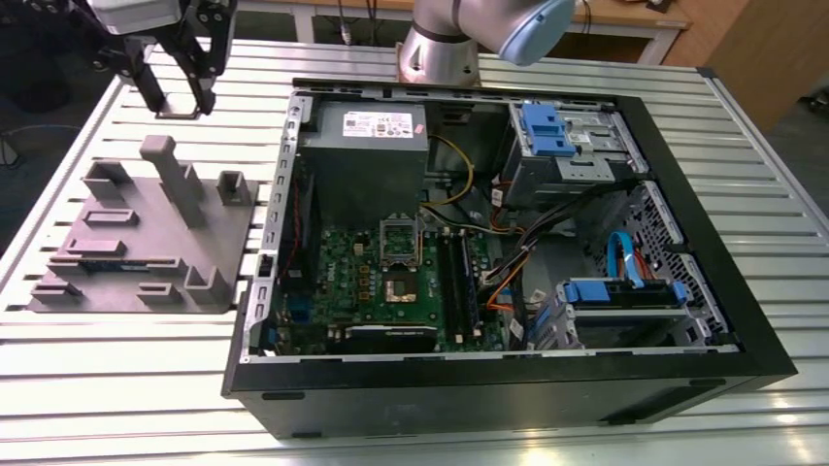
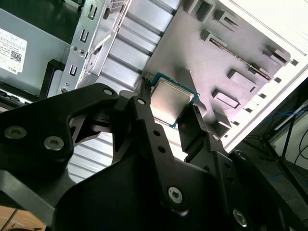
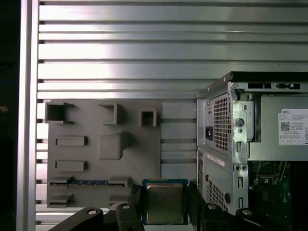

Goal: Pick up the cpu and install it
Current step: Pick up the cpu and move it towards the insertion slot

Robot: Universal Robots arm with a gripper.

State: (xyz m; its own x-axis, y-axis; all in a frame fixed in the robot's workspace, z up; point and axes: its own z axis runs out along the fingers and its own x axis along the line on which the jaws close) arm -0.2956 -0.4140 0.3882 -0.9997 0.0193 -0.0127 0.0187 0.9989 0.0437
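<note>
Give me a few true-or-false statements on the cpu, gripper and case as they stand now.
1. The gripper is shut on the cpu. True.
2. The cpu sits in the motherboard socket. False: the gripper holds it outside the computer case.
3. The computer case is open, its motherboard showing. True.
4. The gripper hangs over the power supply. False: it is by the grey tray, on the exterior view's left of the case.
</note>
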